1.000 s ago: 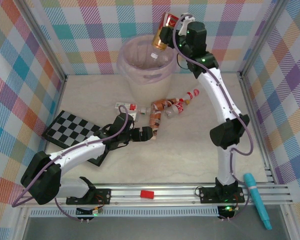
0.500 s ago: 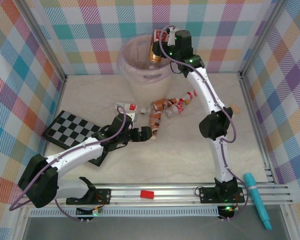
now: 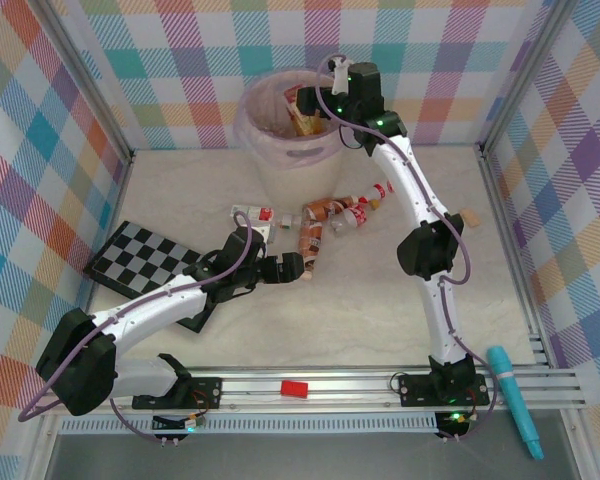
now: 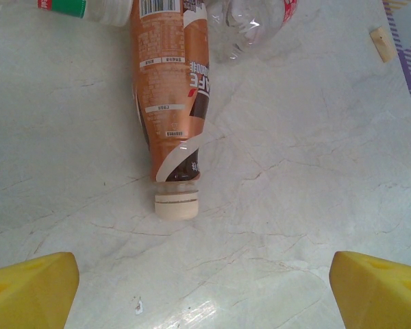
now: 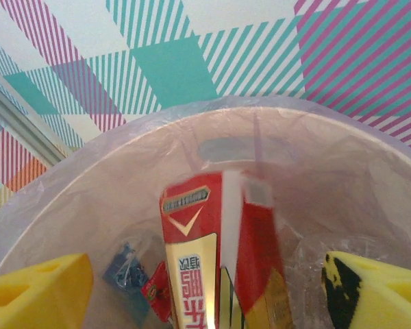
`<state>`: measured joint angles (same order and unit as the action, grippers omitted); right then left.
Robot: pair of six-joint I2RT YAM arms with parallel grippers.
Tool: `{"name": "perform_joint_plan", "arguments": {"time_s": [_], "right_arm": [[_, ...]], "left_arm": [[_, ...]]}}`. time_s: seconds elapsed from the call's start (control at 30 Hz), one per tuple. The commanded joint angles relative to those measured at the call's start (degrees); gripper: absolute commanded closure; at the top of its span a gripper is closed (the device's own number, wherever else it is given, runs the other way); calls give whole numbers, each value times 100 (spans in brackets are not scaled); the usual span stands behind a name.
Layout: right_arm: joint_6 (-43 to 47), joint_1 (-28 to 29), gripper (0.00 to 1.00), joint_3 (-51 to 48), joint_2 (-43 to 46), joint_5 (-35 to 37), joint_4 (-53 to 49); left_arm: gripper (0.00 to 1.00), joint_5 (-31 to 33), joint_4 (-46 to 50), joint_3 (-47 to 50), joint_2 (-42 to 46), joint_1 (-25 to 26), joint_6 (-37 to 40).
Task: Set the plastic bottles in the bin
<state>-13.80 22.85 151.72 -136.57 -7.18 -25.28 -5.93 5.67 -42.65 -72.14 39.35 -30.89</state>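
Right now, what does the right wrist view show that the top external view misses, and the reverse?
Right wrist: inside the bin, a blue-labelled bottle low down, and the right claw, its yellow fingers spread clear of the red carton. Top external: loose bottles on the table, the checkered board, the left claw open near them. Shared: the bin and that red carton in its mouth.

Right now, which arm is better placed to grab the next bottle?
Left: the left gripper, open, hovers near the brown bottle on the table; the right gripper is over the bin.
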Motion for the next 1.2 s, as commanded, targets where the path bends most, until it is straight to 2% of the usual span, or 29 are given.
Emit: {"name": "perform_joint_plan", "arguments": {"time_s": [0.0, 0.27, 0.4, 0.57, 0.8, 0.97, 1.17], "right_arm": [[267, 28, 10, 164, 192, -17, -37], [649, 43, 0, -316, 1288, 90, -373], [946, 36, 0, -1252, 2131, 100, -502], [1149, -4, 1, -3081, 3429, 164, -425], [389, -449, 1, -5579, 5056, 72, -336], [-176, -840, 0, -6676, 5832, 85, -778], [-827, -1297, 0, -8062, 6763, -311, -823]], "left_arm": [[6, 39, -50, -37, 33, 42, -62], [5, 128, -57, -172, -114, 41, 1], [4, 237, -61, -288, -304, 42, 22], [2, 297, -60, -589, -744, 41, 129], [1, 697, 10, -1069, -1369, 50, 252], [1, 845, 68, -1466, -1868, 134, 372], [3, 1075, 136, -1847, -2450, 247, 486]]}}
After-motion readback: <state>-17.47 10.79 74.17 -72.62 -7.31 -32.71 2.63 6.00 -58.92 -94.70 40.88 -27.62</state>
